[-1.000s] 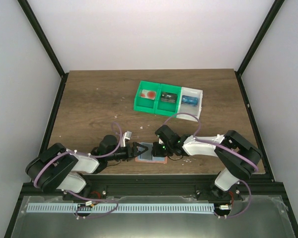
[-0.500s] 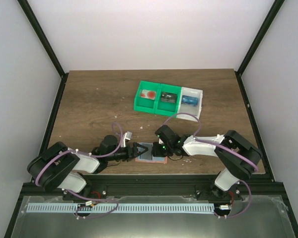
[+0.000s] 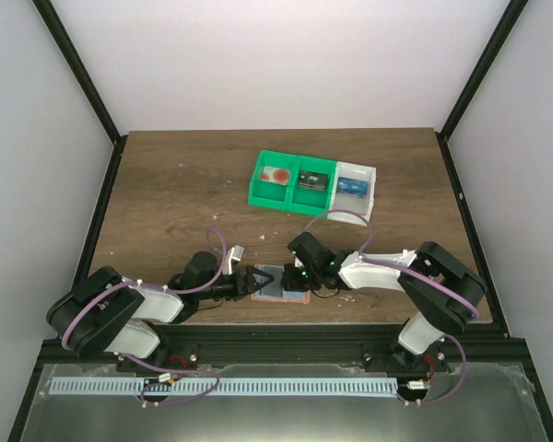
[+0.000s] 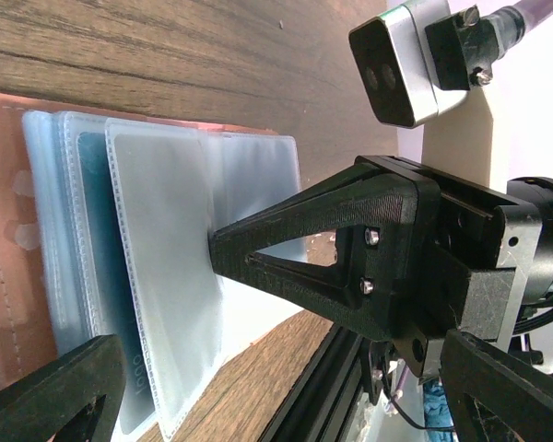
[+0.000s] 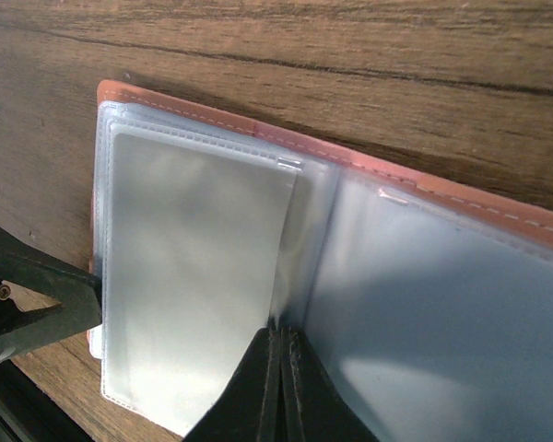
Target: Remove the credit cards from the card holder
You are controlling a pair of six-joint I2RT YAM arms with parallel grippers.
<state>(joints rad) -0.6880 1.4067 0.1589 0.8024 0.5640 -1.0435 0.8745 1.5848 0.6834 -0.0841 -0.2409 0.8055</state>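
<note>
Card holder count: one card holder (image 3: pixel 277 287), salmon-pink, lying open on the desk (image 3: pixel 166 184).
Sleeve count: at least three clear plastic sleeves (image 4: pixel 166 276) overlap on one half. The other half also shows clear plastic.
Credit card count: one teal card (image 4: pixel 94 267) shows inside a sleeve. Whether the other sleeves hold cards cannot be told.
Bin count: three compartments in a row at the far side, well apart from the holder. Two are in the green bin (image 3: pixel 254 191) and one in the white bin (image 3: pixel 373 191).
Bin items: one red item (image 3: pixel 278 175), one black item (image 3: pixel 312 180), one blue item (image 3: pixel 351 186), one per compartment.
Holder location: near edge of the desk, between the two grippers.
Holder orientation: cover down, sleeves up. The long axis of the opened holder runs roughly left to right in the top view, and the fold runs near to far.
Left gripper (image 3: pixel 255 279): jaws spread wide with nothing between them.
Holder vs left jaws: the holder lies ahead of the gap, toward one finger. In the left wrist view that finger overlaps the corner of the sleeve stack, but contact cannot be told.
Right gripper (image 3: pixel 295 275): jaws drawn together, only a thin seam between the fingers.
Holder vs right jaws: the tip sits on the sleeves near the fold, and the edge of a raised sleeve leaf runs down to the seam. Whether that leaf is pinched cannot be told.
</note>
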